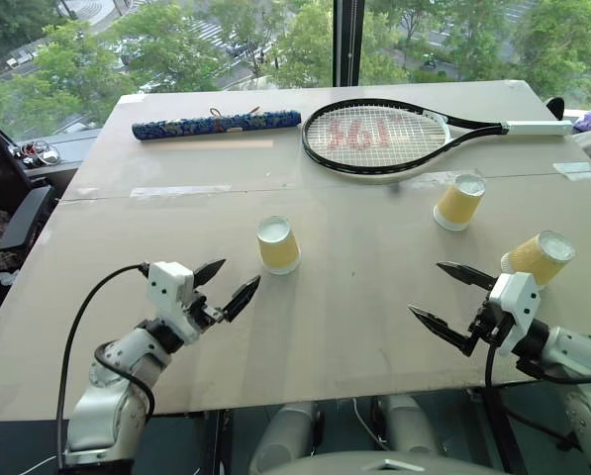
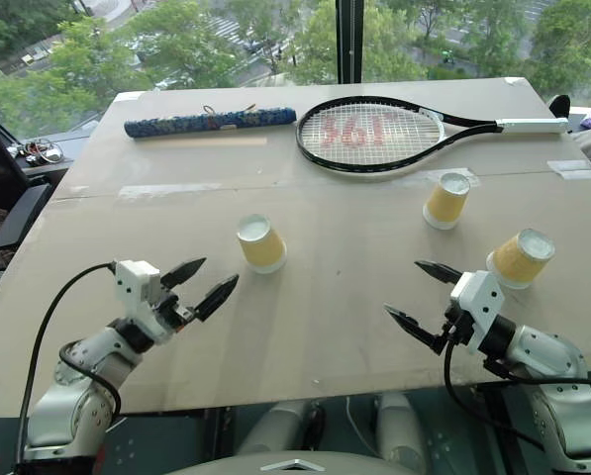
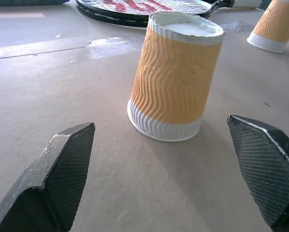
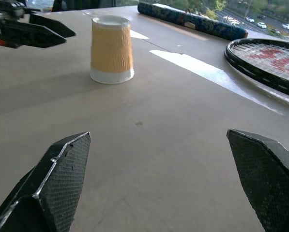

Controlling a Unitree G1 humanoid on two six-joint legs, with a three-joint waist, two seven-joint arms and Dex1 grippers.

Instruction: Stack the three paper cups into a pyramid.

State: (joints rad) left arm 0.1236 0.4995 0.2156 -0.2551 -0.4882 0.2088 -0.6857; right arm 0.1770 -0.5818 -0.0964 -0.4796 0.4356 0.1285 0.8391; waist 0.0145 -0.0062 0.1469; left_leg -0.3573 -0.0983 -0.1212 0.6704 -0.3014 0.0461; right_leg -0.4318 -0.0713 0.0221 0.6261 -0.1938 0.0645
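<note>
Three yellow ribbed paper cups stand upside down and apart on the table. One cup (image 1: 278,245) is in the middle, another (image 1: 459,201) sits farther back on the right below the racket, and the third (image 1: 539,256) is near the right edge. My left gripper (image 1: 242,271) is open, a short way to the left of the middle cup (image 3: 175,82), with nothing between its fingers. My right gripper (image 1: 425,287) is open and empty too, just in front of and left of the right-edge cup. The right wrist view shows the middle cup (image 4: 111,48) across bare table.
A tennis racket (image 1: 374,137) lies at the back of the table (image 1: 354,327), its handle pointing right. A blue patterned roll (image 1: 216,124) lies at the back left. Tape strips mark the seam across the table. The table's front edge runs just below both grippers.
</note>
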